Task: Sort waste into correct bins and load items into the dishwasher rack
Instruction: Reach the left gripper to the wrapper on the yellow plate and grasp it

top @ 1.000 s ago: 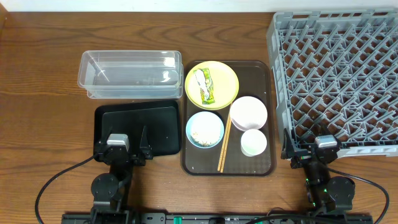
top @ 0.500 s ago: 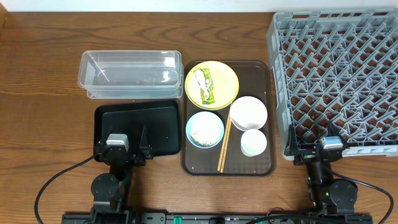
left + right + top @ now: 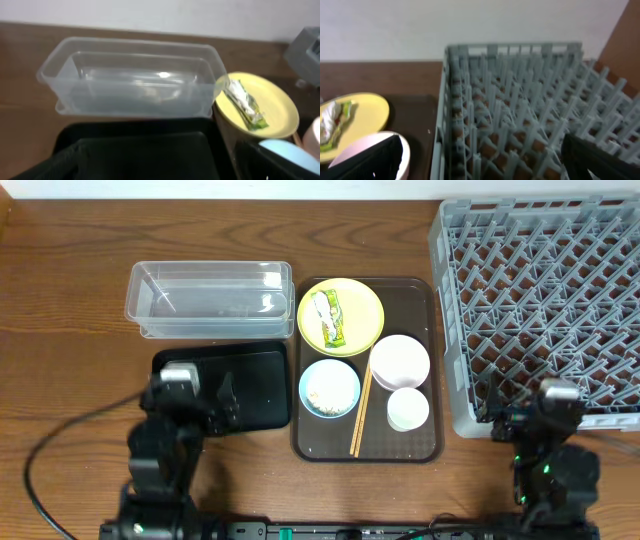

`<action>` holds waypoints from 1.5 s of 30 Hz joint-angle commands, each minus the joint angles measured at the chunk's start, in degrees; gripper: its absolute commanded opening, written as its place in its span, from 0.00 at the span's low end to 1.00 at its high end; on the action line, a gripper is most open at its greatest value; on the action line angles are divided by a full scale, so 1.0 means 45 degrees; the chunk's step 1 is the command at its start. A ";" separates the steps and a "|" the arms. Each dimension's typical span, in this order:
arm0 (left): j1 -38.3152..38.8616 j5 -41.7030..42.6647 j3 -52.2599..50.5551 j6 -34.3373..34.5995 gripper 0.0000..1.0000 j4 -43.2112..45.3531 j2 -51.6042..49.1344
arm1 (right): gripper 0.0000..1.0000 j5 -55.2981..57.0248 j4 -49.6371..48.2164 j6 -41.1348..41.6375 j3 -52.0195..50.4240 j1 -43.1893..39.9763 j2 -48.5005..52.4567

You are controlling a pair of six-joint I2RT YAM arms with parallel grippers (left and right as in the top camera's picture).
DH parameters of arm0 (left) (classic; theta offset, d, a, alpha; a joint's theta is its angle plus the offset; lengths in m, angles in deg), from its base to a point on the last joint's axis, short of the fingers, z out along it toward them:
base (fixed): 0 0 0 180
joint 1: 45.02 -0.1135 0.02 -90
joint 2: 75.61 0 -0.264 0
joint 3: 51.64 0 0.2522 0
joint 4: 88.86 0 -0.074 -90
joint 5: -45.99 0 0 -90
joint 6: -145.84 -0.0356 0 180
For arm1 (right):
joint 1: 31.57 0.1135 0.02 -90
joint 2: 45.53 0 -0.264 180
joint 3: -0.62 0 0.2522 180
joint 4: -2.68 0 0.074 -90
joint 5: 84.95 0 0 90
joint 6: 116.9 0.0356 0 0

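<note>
The clear tub (image 3: 210, 298) sat on the far left part of the wooden table (image 3: 70, 310), with nothing seen inside it. Just near of it lay the black tray (image 3: 255, 375), touching or almost touching the tub. The left gripper (image 3: 192, 392) hung over the near left part of the black tray with its two fingers spread wide and nothing between them. To the right was a big brown tray (image 3: 420, 300). At its far end sat the yellow plate (image 3: 365, 310) with the green-yellow wrapper (image 3: 330, 318) lying on it. Near of the plate sat the blue bowl (image 3: 345, 375) with whitish food scraps (image 3: 322, 395) inside. The two chopsticks (image 3: 360, 412) lay side by side just right of the blue bowl. Right of them were the white bowl (image 3: 400, 360) and, near of it, the small white cup (image 3: 408, 409). The grey rack (image 3: 540, 290) filled the far right, with nothing in it. The right gripper (image 3: 552, 415) was at the rack's near edge, fingers spread wide, holding nothing.
</note>
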 commanded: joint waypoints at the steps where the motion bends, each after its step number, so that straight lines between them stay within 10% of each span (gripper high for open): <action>1: 0.0019 0.0083 0.2370 0.0121 0.95 -0.1423 -0.2370 | 0.99 0.0398 0.0967 0.0121 0.1860 -0.0136 0.2220; 14: 0.0019 0.1205 0.8291 0.0121 0.95 -0.8155 -0.8694 | 0.99 -0.0355 0.5168 0.0175 0.7057 -0.0136 0.8330; 23: 0.0821 0.2623 0.8344 0.1171 0.93 -0.3507 -0.9763 | 0.99 -0.0403 0.5139 0.0180 0.7062 -0.0136 0.8383; 31: 0.3706 0.0107 0.8752 0.0923 0.93 -0.0233 -1.2293 | 0.99 -0.0602 0.5139 0.0175 0.7057 -0.0136 0.8383; 45: 0.5615 -0.0121 0.8752 0.1030 0.93 0.2093 -1.6655 | 0.99 -0.0602 0.5183 0.0175 0.7053 -0.0136 0.8383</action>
